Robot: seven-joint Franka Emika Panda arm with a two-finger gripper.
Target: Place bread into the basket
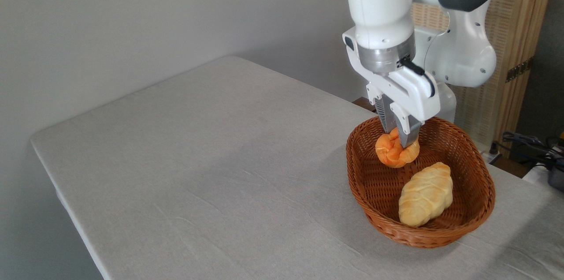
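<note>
Over the basket (pixel 358 169) near the table's (pixel 211 161) right edge, gripper (pixel 400 135) clamped on the bread (pixel 390 153), pale loaf (pixel 425 194) lying inside just beside.

The basket (pixel 365 183) sits at the table's (pixel 211 161) right; bread (pixel 393 152) behind a loaf (pixel 425 194) inside
</note>
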